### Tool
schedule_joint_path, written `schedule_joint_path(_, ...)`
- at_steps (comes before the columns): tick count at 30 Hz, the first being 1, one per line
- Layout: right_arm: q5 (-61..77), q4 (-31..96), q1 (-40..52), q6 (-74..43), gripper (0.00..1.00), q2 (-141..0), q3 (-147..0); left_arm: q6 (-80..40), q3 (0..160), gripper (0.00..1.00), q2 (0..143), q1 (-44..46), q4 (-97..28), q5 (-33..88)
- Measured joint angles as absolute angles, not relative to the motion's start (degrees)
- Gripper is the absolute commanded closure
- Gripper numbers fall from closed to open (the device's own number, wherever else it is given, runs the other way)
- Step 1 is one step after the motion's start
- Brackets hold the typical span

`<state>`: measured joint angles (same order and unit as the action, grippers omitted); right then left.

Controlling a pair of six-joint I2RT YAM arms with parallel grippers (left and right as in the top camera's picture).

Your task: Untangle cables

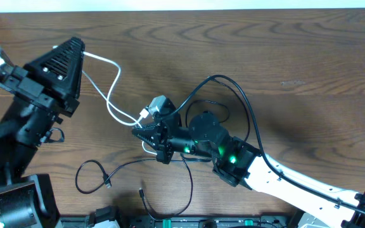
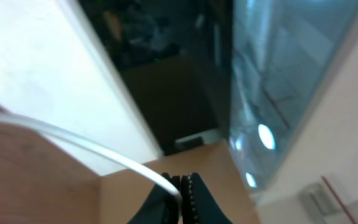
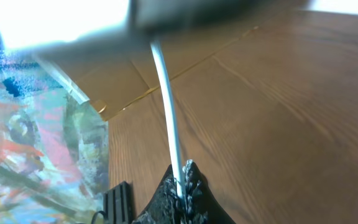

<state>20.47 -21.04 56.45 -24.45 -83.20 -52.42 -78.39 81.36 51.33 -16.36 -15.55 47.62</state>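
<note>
Overhead, the raised left gripper (image 1: 78, 50) by the table's (image 1: 309, 57) left edge pinches the white cable (image 1: 114, 88), which loops mid-table to the clamped right gripper (image 1: 138, 132), black cables (image 1: 91, 163) sprawled near the front edge and bare wood open far-right, while each wrist view shows jaws shut on that white cord.

white cable (image 1: 118, 69), 2 black cables (image 1: 77, 178), brown wood-grain table (image 1: 296, 76), r arm (image 1: 296, 180) black + white w/ green lights
</note>
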Motion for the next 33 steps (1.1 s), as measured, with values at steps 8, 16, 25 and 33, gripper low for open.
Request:
schedule_joint_path(8, 20.3, -18.6, 56.4, -26.8, 0.99, -81.5, -52.4, -63.6, 81.4, 0.92, 51.9, -16.3, -38.5, 31.6)
schedule_joint_path(16, 20.1, -18.3, 56.4, -29.6, 0.99, -78.2, -52.4, -54.9, 81.4, 0.55, 55.9, -16.3, -48.0, 24.8)
schedule_joint_path(25, 20.1, -17.4, 56.4, -31.2, 0.99, -78.1, -52.4, -47.7, 81.4, 0.53, 63.0, -16.3, -53.6, 25.0)
schedule_joint_path(33, 20.1, -14.5, 55.8, -29.2, 0.99, -78.1, -52.4, -44.9, 81.4, 0.57, 64.7, -16.3, -53.8, 39.2)
